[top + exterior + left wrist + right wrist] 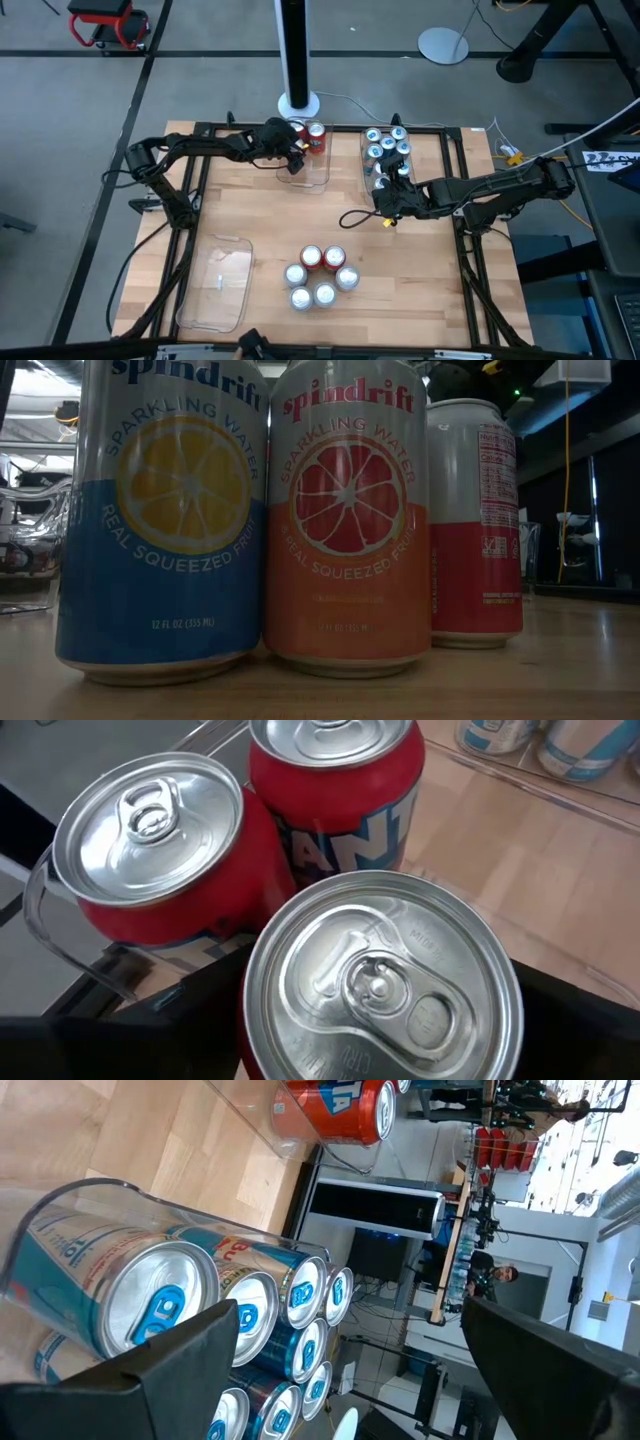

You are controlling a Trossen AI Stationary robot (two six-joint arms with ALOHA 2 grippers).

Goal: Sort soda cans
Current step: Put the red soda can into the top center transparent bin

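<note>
Two red soda cans (pixel 330 790) stand in a clear tray (pixel 312 178) at the far middle of the table. My left gripper (pixel 293 152) is there too, opening around a third can (pixel 380 990); only that can's silver top shows. My right gripper (pixel 385 200) hangs open at the near end of a second clear tray (pixel 368 160) that holds several blue soda cans (pixel 160 1305); nothing is between its fingers. Several more cans, red and silver (pixel 320 275), stand in a cluster at the near middle. My left gripper is letting go of the can between its two fingers (pixel 190 995), one on each side of its wall just under the top rim (pixel 252 982). The fingers slant down from the table's left. The can is upright. Whether its bottom rests in the tray cannot be told.
An empty clear tray (pixel 215 280) lies at the near left. A white post on a round base (pixel 298 100) rises behind the far edge. Black frame rails (pixel 470 250) run along the table's sides. In the low view three cans (pixel 345 520) stand close to the lens.
</note>
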